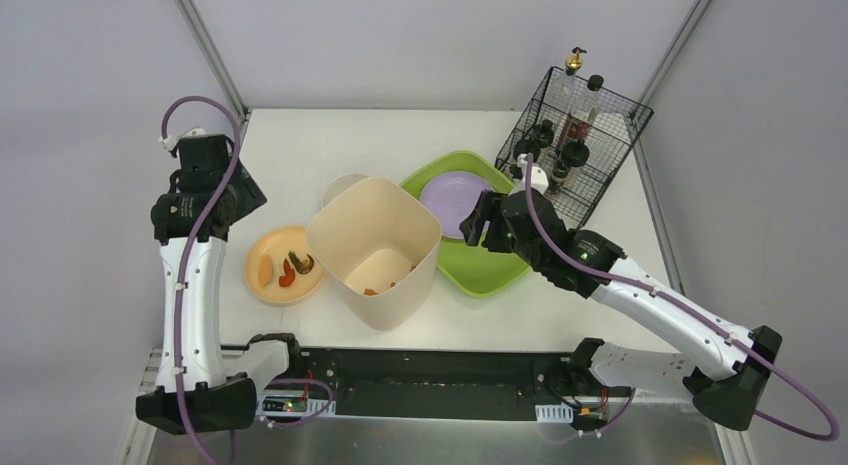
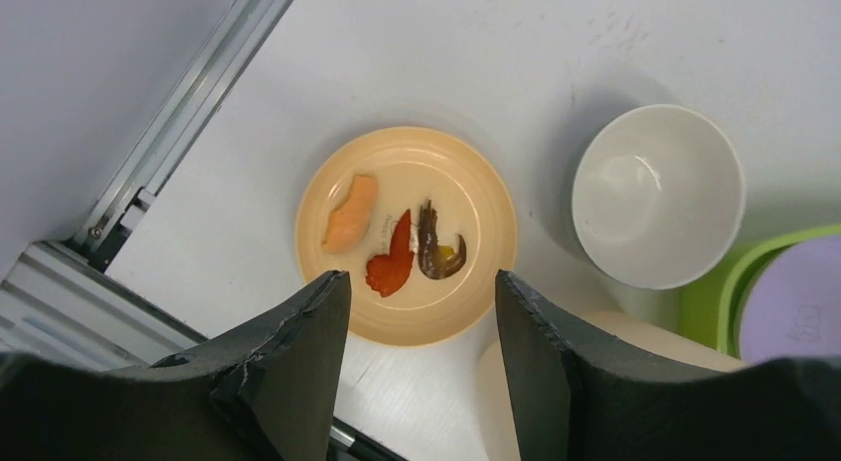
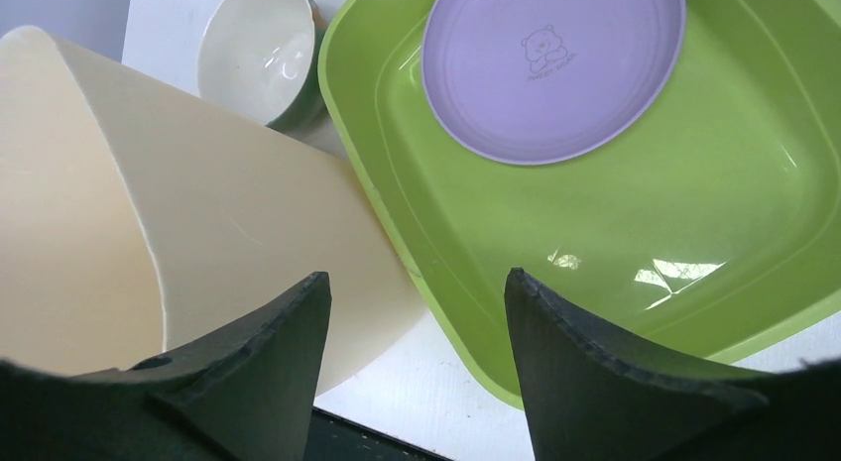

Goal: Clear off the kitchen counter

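The white kitchen counter [image 1: 330,135] holds an orange plate [image 1: 262,253] with three food scraps: a pale orange piece [image 2: 350,213], a red one [image 2: 392,263] and a dark one [image 2: 436,253]. A tall cream bin [image 1: 378,250] stands mid-counter with a few scraps at its bottom. A white bowl [image 1: 338,190] sits behind it. A green tray [image 1: 480,265] holds a purple plate [image 1: 455,200]. My left gripper [image 2: 421,278] is open and empty, high above the orange plate [image 2: 476,173]. My right gripper [image 3: 417,276] is open and empty, above the tray's near-left rim [image 3: 645,243] beside the bin [image 3: 228,213].
A black wire rack [image 1: 575,140] with several bottles stands at the back right, close behind the tray. Grey metal framing [image 2: 169,134] edges the counter on the left. The bowl [image 2: 657,193] sits between the orange plate and the tray.
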`<state>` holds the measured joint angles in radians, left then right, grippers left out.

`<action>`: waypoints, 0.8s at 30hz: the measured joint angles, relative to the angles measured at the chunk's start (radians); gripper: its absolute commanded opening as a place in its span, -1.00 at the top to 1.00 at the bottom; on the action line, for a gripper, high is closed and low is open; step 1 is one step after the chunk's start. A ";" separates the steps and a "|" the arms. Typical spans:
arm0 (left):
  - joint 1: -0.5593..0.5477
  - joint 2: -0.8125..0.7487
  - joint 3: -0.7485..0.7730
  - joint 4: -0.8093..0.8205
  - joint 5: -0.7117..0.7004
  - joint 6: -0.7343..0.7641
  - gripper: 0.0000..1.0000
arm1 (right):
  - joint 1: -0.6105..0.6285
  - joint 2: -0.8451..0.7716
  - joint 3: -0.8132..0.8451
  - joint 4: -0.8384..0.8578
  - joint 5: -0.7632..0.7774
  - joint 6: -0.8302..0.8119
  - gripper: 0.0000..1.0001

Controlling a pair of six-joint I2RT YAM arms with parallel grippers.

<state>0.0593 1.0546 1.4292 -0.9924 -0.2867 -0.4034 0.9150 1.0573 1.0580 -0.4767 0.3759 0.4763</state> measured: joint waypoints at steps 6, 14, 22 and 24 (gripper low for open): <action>0.137 0.012 -0.153 0.040 0.109 -0.009 -0.18 | 0.006 0.000 -0.006 0.001 -0.027 -0.008 -0.36; 0.221 0.046 -0.394 0.097 0.199 -0.103 -0.33 | 0.024 -0.002 -0.002 0.000 -0.056 -0.017 -0.36; 0.264 0.102 -0.460 0.164 0.208 -0.139 -0.49 | 0.061 0.006 0.018 0.005 -0.063 -0.018 -0.36; 0.285 0.128 -0.461 0.181 0.209 -0.130 -0.51 | 0.071 0.019 0.020 0.014 -0.065 -0.018 -0.36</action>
<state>0.3439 1.1824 0.9680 -0.8112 -0.0776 -0.5335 0.9863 1.0760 1.0782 -0.4629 0.3111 0.4587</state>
